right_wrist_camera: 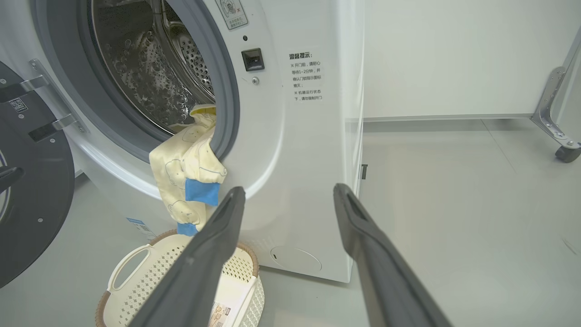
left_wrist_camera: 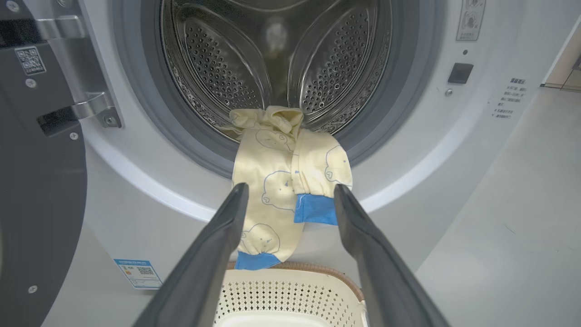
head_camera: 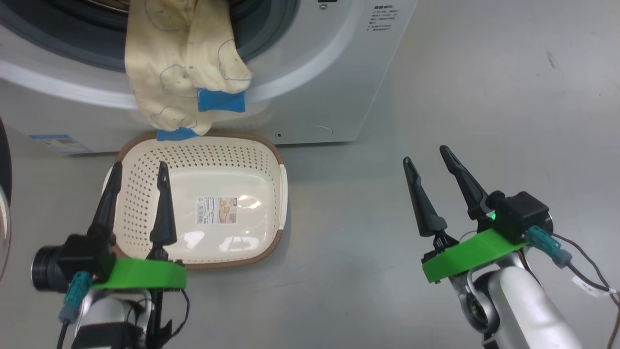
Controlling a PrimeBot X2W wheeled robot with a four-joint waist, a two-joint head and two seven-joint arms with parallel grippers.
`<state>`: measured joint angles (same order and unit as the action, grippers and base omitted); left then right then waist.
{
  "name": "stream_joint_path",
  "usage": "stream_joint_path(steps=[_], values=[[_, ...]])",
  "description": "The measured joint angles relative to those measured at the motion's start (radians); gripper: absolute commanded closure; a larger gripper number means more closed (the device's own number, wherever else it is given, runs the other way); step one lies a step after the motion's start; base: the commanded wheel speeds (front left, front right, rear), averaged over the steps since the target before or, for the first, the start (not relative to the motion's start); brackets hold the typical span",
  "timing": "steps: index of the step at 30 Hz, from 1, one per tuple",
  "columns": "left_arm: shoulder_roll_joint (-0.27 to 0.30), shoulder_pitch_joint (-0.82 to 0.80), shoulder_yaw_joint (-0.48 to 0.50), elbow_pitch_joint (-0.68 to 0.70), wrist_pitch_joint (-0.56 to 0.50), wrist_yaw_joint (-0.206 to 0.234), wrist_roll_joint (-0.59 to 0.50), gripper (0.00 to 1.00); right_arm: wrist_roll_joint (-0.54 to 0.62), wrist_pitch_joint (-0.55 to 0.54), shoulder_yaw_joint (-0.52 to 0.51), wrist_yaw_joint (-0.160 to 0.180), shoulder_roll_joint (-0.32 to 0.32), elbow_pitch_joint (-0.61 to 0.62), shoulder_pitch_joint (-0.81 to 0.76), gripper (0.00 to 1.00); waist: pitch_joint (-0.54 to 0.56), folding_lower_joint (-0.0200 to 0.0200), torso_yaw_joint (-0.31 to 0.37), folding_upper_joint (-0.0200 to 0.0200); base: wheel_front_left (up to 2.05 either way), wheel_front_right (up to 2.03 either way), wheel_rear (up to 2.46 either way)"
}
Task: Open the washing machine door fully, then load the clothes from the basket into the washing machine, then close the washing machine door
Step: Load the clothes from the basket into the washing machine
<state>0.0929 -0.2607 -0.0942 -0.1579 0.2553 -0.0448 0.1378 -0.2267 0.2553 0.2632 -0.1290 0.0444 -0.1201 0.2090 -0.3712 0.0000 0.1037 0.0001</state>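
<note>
Saw clothes (head_camera: 184, 72) draped over lower edge of washing machine (head_camera: 339, 87) opening, dangling above basket (head_camera: 213, 155) back rim, washing machine door (left_wrist_camera: 41, 204) swung open, L gripper (head_camera: 140, 165) & R gripper (head_camera: 425, 154) jaws apart, nothing held.

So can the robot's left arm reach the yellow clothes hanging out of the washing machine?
Probably yes. The left gripper is open and points straight at the clothes, which droop over the rim of the washing machine opening, above the empty basket. Nothing stands between them.

Glossy grey floor (right_wrist_camera: 454, 190), white wall (right_wrist_camera: 454, 54)
</note>
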Motion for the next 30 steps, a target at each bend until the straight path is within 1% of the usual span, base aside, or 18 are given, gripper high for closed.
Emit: stream_joint_path(steps=[3, 9, 17, 30], values=[[-0.003, 0.058, 0.028, 0.022, 0.0, -0.015, -0.003, 0.0, 0.006, 0.0, -0.001, 0.0, 0.0, 0.001, -0.008, 0.0, 0.007, 0.0, 0.011, 0.0, 0.0, 0.0, 0.0], [-0.021, 0.184, 0.095, 0.056, 0.0, -0.017, -0.004, 0.0, 0.007, 0.0, -0.015, 0.0, 0.0, 0.003, -0.032, 0.0, 0.022, 0.0, 0.023, 0.0, 0.0, 0.0, 0.0], [-0.043, 0.259, 0.162, 0.095, 0.0, -0.016, 0.015, 0.0, 0.008, 0.0, -0.042, 0.0, 0.0, 0.003, -0.07, 0.0, 0.043, 0.0, 0.027, 0.0, 0.0, 0.0, 0.0], [-0.045, 0.276, 0.166, 0.096, 0.0, -0.007, 0.035, 0.0, 0.008, 0.0, -0.045, 0.0, 0.0, 0.008, -0.081, 0.0, 0.049, 0.0, 0.043, 0.0, 0.0, 0.0, 0.0]])
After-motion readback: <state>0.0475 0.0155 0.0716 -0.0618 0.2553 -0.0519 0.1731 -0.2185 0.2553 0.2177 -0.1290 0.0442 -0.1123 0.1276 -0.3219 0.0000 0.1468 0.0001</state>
